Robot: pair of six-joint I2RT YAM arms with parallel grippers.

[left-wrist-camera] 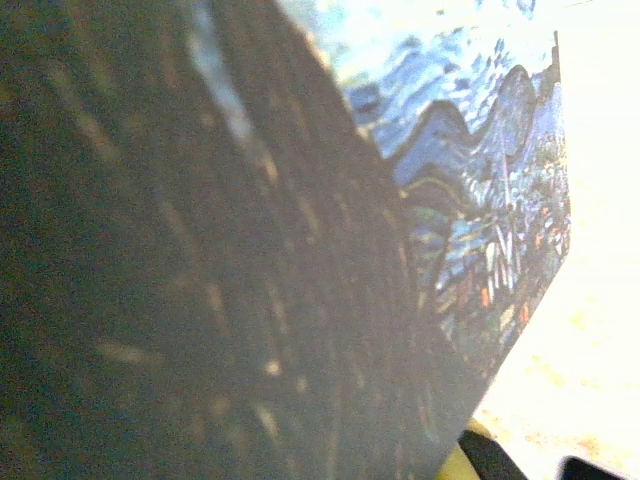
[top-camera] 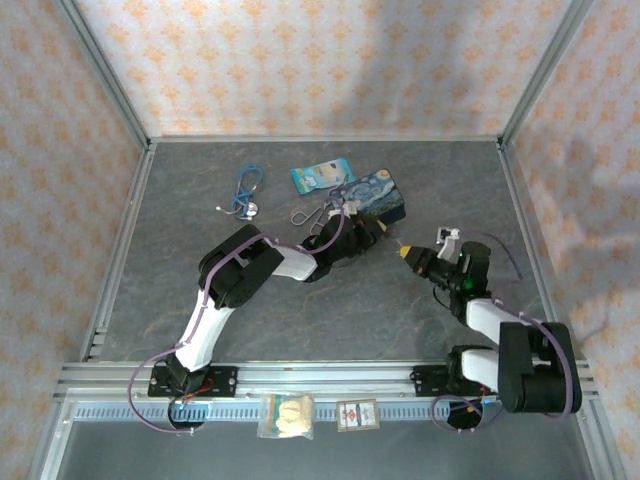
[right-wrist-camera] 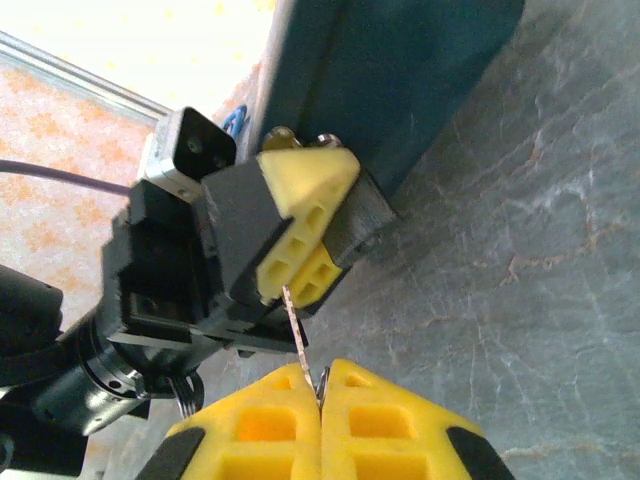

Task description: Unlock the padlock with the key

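Two closed tools: right tool [right-wrist-camera: 320, 388] pinches the key [right-wrist-camera: 296, 330], left tool [right-wrist-camera: 308, 228] beside tin [right-wrist-camera: 430, 80].

The key [right-wrist-camera: 296, 325], a thin silvery sliver, is standing nearly upright out of the pressed-together yellow fingertips of the right gripper [right-wrist-camera: 320, 385]. It is leaning slightly, and its tip is reaching up to the lower edge of the left gripper [right-wrist-camera: 340, 175]. The padlock [right-wrist-camera: 321, 141] is showing only as small bits of metal poking out at that gripper's tips, apparently pinched there, its body hiding from sight.
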